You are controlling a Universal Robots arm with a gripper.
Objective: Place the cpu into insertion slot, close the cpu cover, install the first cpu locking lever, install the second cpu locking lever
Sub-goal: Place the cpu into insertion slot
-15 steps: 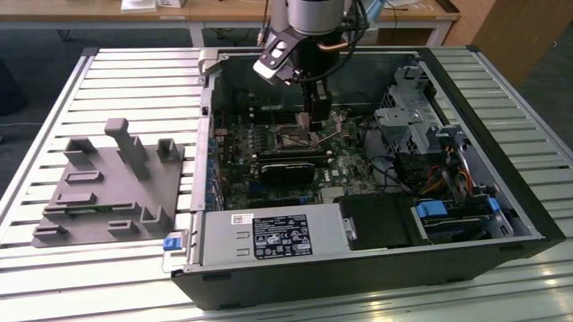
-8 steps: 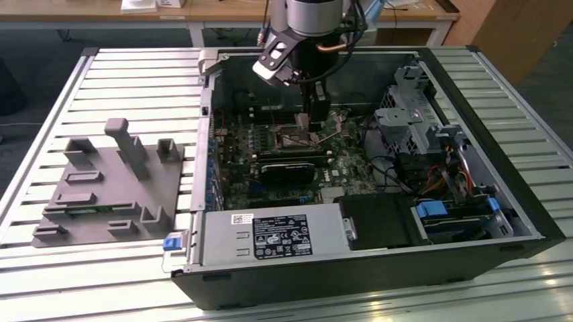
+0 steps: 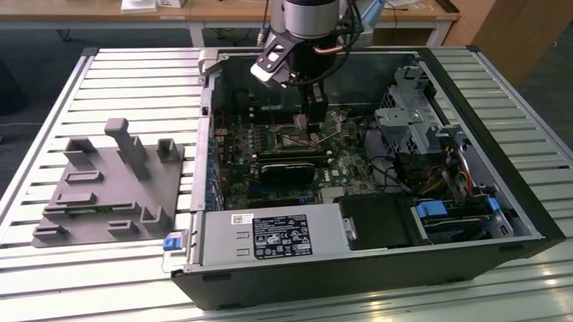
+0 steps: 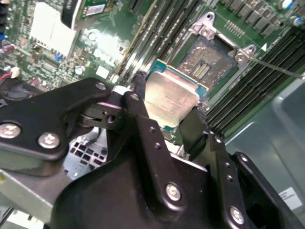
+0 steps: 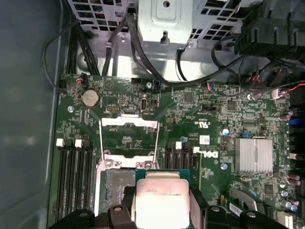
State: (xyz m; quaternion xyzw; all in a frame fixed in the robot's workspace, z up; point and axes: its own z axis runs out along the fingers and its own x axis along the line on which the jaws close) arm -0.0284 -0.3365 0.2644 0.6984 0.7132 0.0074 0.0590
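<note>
One grey fixture block [image 3: 112,184] lies on the slatted table [image 3: 54,87] at the exterior view's left, just beside the open computer case [image 3: 358,282]. Inside the case the green motherboard [image 3: 268,181] lies flat, and a power supply [image 3: 268,236] with a dark label occupies the near edge. The arm [image 3: 304,27] reaches down from above into the middle of the case. The gripper [image 3: 308,131] hangs over the board at the insertion slot [image 3: 291,141]. A metal drive cage [image 3: 403,121] stands at the exterior view's right.

Both wrist views show the two black fingers [image 4: 143,112] pinching the cpu [image 4: 171,102] by opposite edges, its pale metal face turned towards the cameras. The cpu is held clear of the slot and is not seated. In the first wrist view it overlaps one edge of the slot, and the rest of the dark socket lies exposed beside it. The cpu cover [image 5: 129,122] is swung open, away from the slot, with green board visible through its window; how steeply it stands cannot be told. Black memory slots [image 5: 76,176] run along both sides of the socket. A finned silver heatsink [image 5: 254,155] sits well apart from it. In the second wrist view a thin metal rod [image 4: 276,70] extends from one corner of the socket across the memory slots
</note>
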